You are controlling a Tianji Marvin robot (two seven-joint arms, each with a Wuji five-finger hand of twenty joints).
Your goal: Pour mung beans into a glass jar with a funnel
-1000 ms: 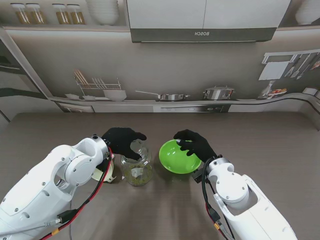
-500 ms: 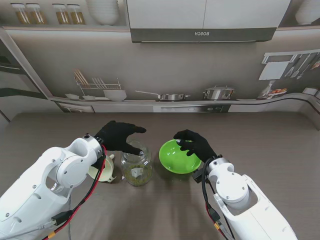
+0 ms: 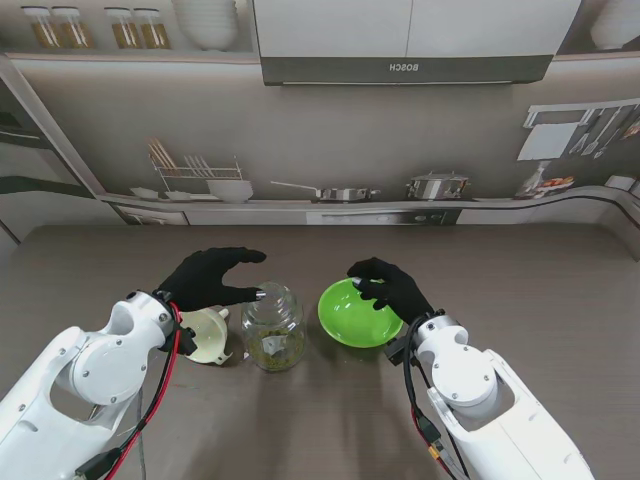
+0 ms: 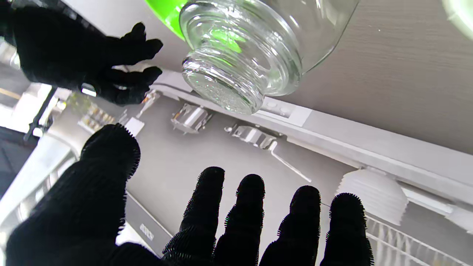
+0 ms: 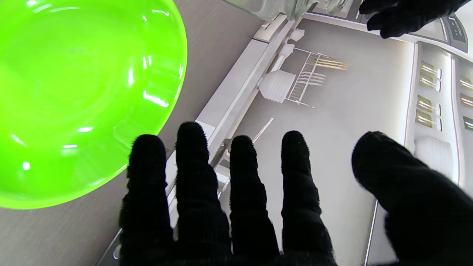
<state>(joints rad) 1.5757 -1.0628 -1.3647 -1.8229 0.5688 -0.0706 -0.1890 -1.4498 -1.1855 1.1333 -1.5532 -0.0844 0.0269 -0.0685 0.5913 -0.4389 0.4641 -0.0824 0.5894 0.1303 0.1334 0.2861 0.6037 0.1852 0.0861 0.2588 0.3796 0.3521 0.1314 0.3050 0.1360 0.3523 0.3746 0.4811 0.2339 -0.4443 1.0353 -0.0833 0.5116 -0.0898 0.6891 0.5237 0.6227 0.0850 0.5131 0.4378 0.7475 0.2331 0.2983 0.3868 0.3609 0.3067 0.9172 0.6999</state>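
Glass jar (image 3: 272, 327) upright mid-table, beans inside; funnel (image 3: 207, 334) lying just left, green bowl (image 3: 356, 313) right. Left hand (image 3: 207, 279) splayed, empty, near jar mouth; right hand (image 3: 392, 289) spread, empty, over bowl. Risk: fingers clip jar, tip it, beans spill.

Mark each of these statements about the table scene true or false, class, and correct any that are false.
1. The jar stands upright between the funnel and the green bowl. True.
2. The funnel sits in the mouth of the jar. False: it lies on the table, to the left of the jar.
3. The left hand holds nothing, its fingers spread. True.
4. The green bowl is heaped with beans. False: it looks empty.
5. The right hand grips the jar. False: it hovers open over the bowl's rim.
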